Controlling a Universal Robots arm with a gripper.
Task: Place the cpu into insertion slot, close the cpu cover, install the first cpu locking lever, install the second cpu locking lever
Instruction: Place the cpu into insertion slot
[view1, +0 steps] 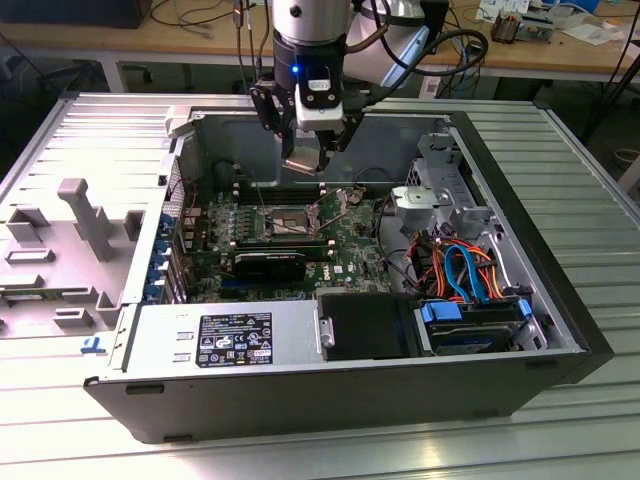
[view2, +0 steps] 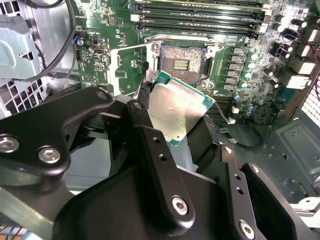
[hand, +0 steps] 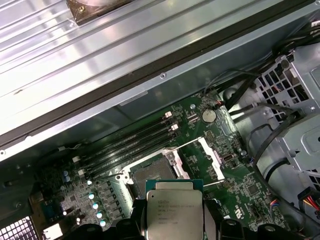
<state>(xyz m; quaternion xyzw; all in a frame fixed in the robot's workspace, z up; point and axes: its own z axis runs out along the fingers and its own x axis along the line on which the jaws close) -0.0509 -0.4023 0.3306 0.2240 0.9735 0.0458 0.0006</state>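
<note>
The cpu (view2: 181, 111) sat pinched at its edges in the claw (view1: 308, 152), silvery top plain in both wrist views, with a black finger (view2: 150, 135) on either side of it. The jaws were closed down to the width of the chip and gripped nothing else. It hung in the air, tilted, above the insertion slot (view2: 181, 62) and not touching it. The slot's dark pin field lay bare inside its silver rim. Beside it the cpu cover (view2: 126, 70) stood swung open, its square window showing the green motherboard (view1: 350, 245) behind. Long black memory slots (view2: 200, 20) ran just past the socket.

Around the board stood the open computer case (view1: 350, 385), laid on its side. A silver power supply (view1: 225, 340) lay along its near wall, and a drive cage (view1: 440, 190) stood at the exterior view's right, above a tangle of blue and orange cables (view1: 465, 268).

The case rested on a ribbed aluminium worktop (view1: 570, 170), bright under the room's light. On the same surface, at the exterior view's left, lay a grey plastic fixture (view1: 80, 215). Behind it all ran a wooden worktop (view1: 200, 38) strewn with cables and small parts.
</note>
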